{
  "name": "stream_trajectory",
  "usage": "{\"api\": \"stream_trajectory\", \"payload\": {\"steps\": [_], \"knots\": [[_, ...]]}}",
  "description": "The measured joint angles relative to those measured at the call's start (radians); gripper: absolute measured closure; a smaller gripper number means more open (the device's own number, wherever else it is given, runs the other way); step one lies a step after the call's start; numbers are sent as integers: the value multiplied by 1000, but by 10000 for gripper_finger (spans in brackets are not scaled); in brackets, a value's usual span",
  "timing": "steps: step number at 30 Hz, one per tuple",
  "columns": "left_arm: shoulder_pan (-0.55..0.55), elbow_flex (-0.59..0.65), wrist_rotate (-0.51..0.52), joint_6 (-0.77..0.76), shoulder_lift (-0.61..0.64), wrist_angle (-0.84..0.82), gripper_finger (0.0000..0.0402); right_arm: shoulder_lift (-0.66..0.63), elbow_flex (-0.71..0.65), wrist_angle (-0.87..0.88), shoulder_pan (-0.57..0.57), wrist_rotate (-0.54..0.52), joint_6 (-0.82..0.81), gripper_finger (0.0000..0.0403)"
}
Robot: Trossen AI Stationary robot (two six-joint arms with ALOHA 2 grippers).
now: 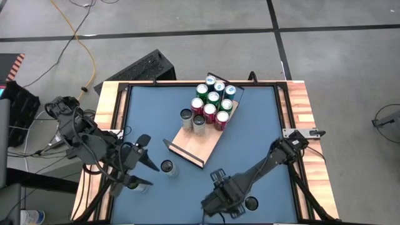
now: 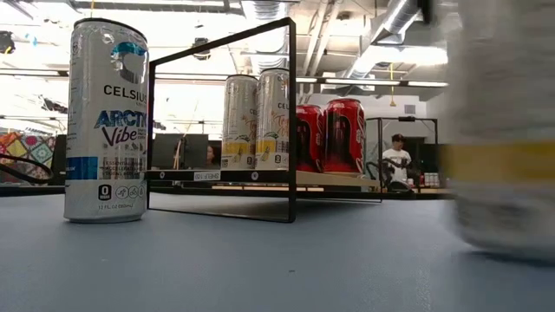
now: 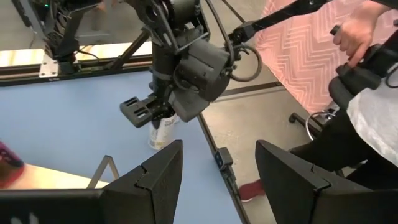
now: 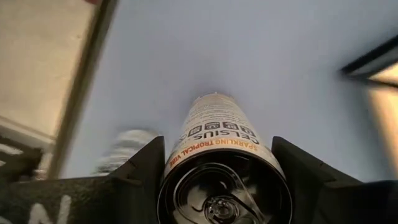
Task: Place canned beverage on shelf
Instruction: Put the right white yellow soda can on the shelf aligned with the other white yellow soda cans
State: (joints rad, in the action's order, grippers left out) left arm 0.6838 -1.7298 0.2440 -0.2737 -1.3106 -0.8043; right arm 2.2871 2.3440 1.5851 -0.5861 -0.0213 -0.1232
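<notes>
My right gripper [image 1: 249,201] stands at the table's near edge, right of centre, shut on a white and orange can [image 4: 217,134]. The can also shows in the left wrist view [image 3: 160,132] and, blurred, close up in the low view [image 2: 503,130]. The shelf [image 1: 199,142], a light-wood board with a black wire rail [image 2: 290,121], lies mid-table. Several green, red and silver cans stand on its far end. My left gripper [image 1: 145,154] hovers open at the near left, next to a silver can [image 1: 167,167] that stands on the tabletop. My right gripper pinches the can's upper side wall [image 4: 180,146] between its two fingers [image 4: 140,177], one on each side just below the rim. The fingers come from above, pointing down. The can is upright; whether its bottom [image 3: 155,145] is clear of the tabletop I cannot tell.
The blue tabletop has a raised black rim [image 1: 110,106]. What looks like another can [image 1: 142,185] stands under my left arm. A seated person [image 3: 367,93] is beyond the table's edge, near the right arm. Open tabletop lies between the held can and the shelf's near end.
</notes>
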Motion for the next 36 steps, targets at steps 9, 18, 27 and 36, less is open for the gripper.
{"api": "stream_trajectory", "payload": {"steps": [9,18,27,36], "knots": [[1,0,76,-2,0,0,214,-201,-3,-8,140,-139,272,178],[0,0,259,45,0,-1,214,-389,-173,-11,356,-91,552,178],[-36,0,344,-2,0,-6,214,-383,-240,-18,481,-31,820,178],[-76,0,344,-10,0,-23,214,-366,-238,-109,544,6,897,178]]}}
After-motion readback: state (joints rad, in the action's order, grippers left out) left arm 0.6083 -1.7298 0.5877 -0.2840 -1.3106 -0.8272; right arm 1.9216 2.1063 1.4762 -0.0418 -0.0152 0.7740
